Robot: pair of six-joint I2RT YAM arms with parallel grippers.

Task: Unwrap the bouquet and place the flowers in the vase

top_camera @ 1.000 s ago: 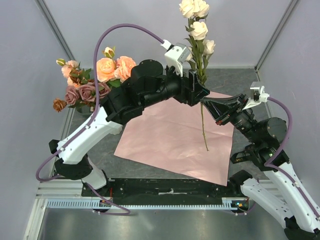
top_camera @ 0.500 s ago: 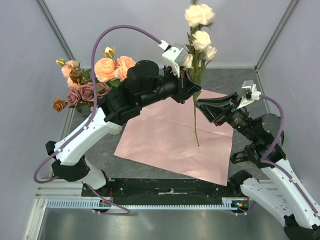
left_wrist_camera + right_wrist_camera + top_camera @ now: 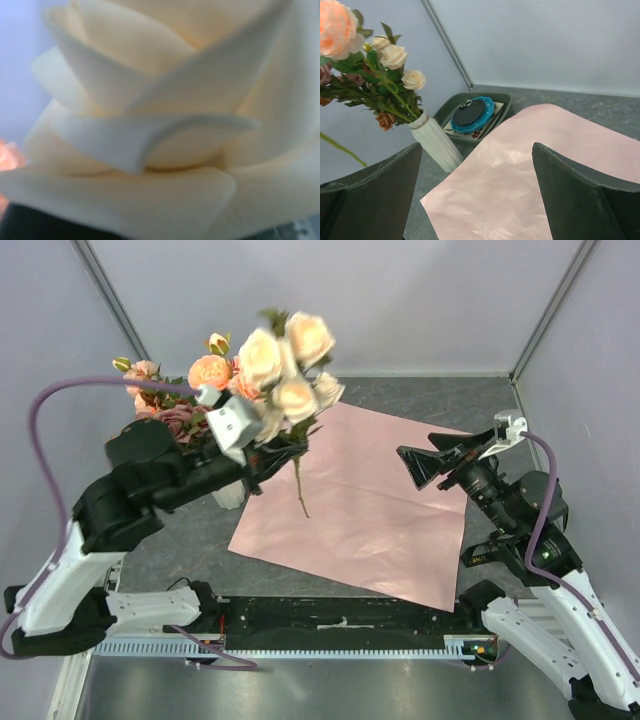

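Note:
My left gripper [image 3: 270, 457] is shut on the stem of a bunch of cream roses [image 3: 285, 360], one part of the flowers. The stem's lower end [image 3: 302, 502] hangs free over the paper's left edge. Blurred cream petals [image 3: 165, 120] fill the left wrist view and hide the jaws. Just left of it, half hidden behind the left arm, stands the white ribbed vase [image 3: 228, 495] [image 3: 436, 142], holding peach and mauve roses [image 3: 175, 400] [image 3: 380, 75]. The bouquet's pink paper [image 3: 350, 505] [image 3: 530, 180] lies open and flat. My right gripper [image 3: 420, 468] [image 3: 475, 195] stands open and empty above the paper's right side.
A dark grey tray [image 3: 445, 111] with a blue-ringed dish [image 3: 471, 114] sits in the back left corner behind the vase. Grey enclosure walls and frame posts [image 3: 110, 300] close in the left, back and right sides. The left arm's purple cable [image 3: 45, 440] loops high at the left.
The left gripper shut on the cream roses' stem and swung them left, up to the vase. The right gripper opened, let go of the stem, and drew back slightly.

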